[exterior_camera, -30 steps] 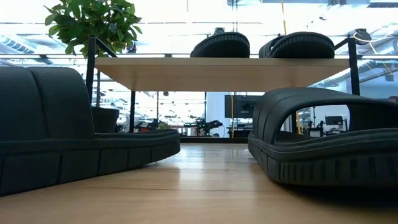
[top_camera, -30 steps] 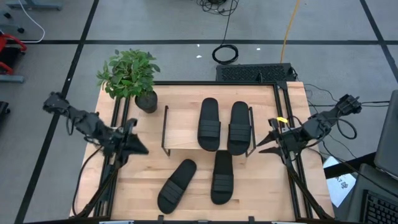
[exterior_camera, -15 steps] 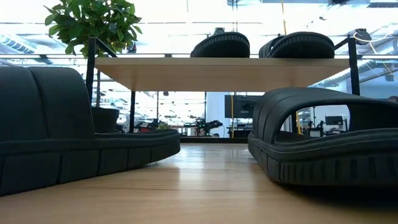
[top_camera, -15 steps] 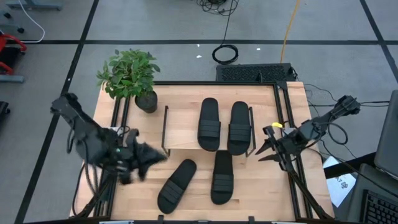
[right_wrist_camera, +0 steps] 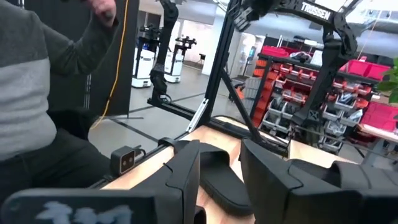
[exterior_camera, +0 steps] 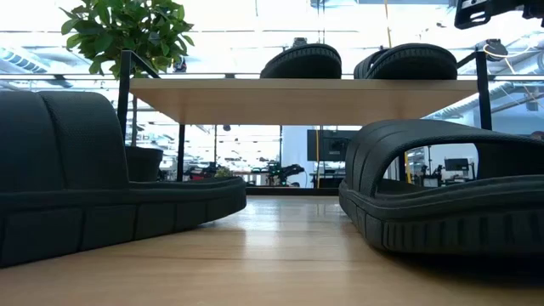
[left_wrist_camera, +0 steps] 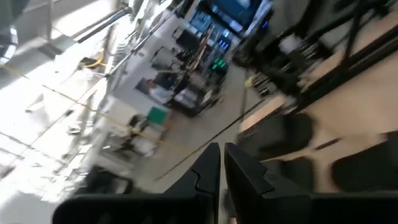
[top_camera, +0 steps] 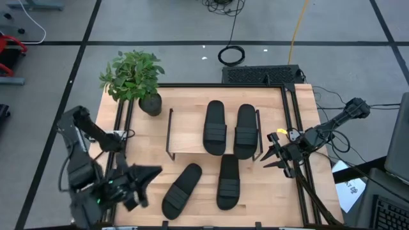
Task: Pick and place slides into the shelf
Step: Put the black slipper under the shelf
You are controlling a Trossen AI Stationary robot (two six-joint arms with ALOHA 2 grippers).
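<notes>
From above, four black slides show. Two slides lie side by side on the shelf in the middle of the frame. Two more lie on the table just below it. The left gripper is at lower left, fingers nearly together and holding nothing. The right gripper is at middle right, fingers apart and empty. A plant stands at upper left. In the low view, two slides sit on top of the shelf board, and two big ones fill the lower corners. In the right wrist view, a person sits at the left.
</notes>
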